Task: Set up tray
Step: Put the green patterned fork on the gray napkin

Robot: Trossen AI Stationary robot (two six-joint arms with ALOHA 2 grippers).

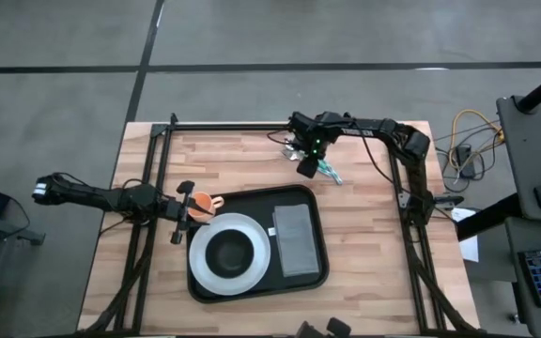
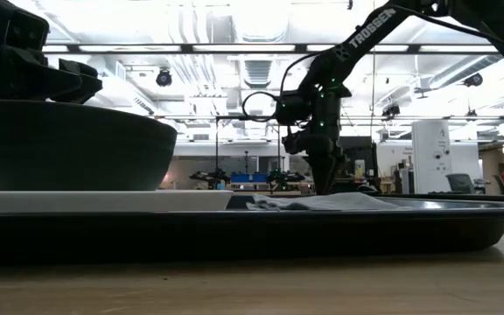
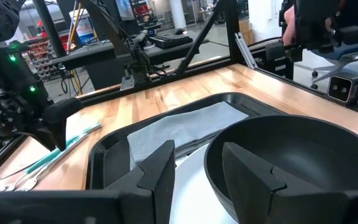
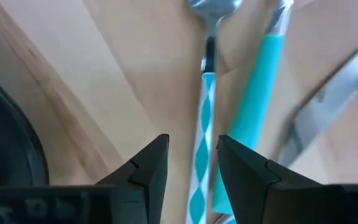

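Parted jaws on the right gripper (image 4: 188,171) hang just over the cutlery beyond the tray (image 1: 317,239), gripping nothing: in the right wrist view the patterned teal handle of a spoon (image 4: 202,118) runs straight up between the two fingers, so its long axis lies in line with the gap rather than across it, and a plain teal handle (image 4: 253,106) lies just beside it outside one finger. From above, that cutlery (image 1: 328,170) sits on the bare wood just past the tray's far right corner, slanting away from the rim, and the right gripper (image 1: 305,161) is on it while the left gripper (image 1: 182,212) waits at the tray's left edge, well apart from the utensils. The left jaws are parted too; an orange thing (image 1: 203,203) shows there, though I cannot tell if it is held. On the tray lie a plate (image 1: 252,235) with a bowl (image 1: 230,251) and a napkin (image 1: 295,239). The right arm is clearly the nearer one for the spoon.
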